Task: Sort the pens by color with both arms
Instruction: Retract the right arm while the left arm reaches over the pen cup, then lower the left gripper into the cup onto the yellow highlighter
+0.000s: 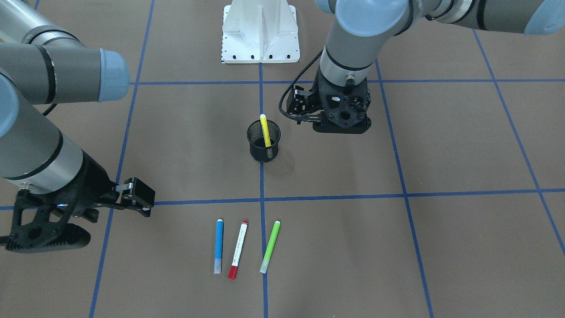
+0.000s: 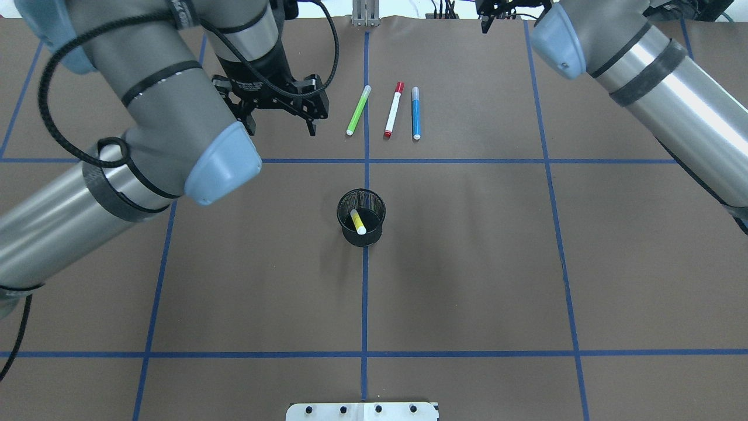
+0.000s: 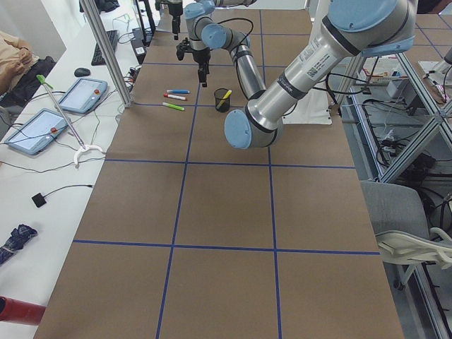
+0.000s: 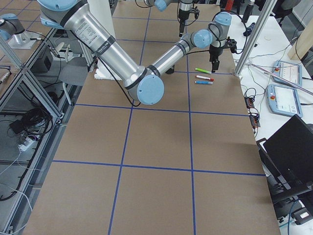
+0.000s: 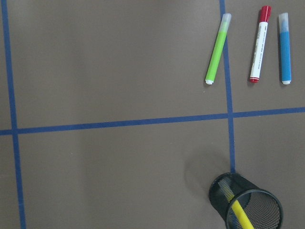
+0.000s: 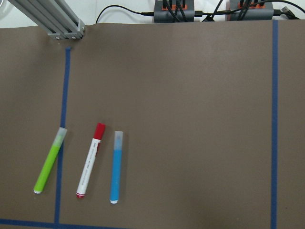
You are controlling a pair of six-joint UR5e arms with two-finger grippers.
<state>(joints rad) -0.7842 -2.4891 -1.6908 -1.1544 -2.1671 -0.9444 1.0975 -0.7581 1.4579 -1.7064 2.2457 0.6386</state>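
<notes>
Table [image 3: 212, 233]: brown cover, blue tape grid.
Left arm [image 3: 296, 78]: near and large, reaching from the robot's edge toward the far end.
Left gripper [image 3: 202, 74]: pointing down to the left of the pens; finger spacing unclear.
Blue pen [image 3: 178, 92], red-ended pen [image 3: 174, 97], green pen [image 3: 173, 106]: side by side near the far end.
Mesh cup [image 3: 222, 102]: upright near the pens, on their robot side.
Yellow pen [image 3: 225, 97]: leaning inside the cup.

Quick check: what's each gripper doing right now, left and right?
Left gripper: open, holding nothing.
Right gripper: open, holding nothing.
</notes>
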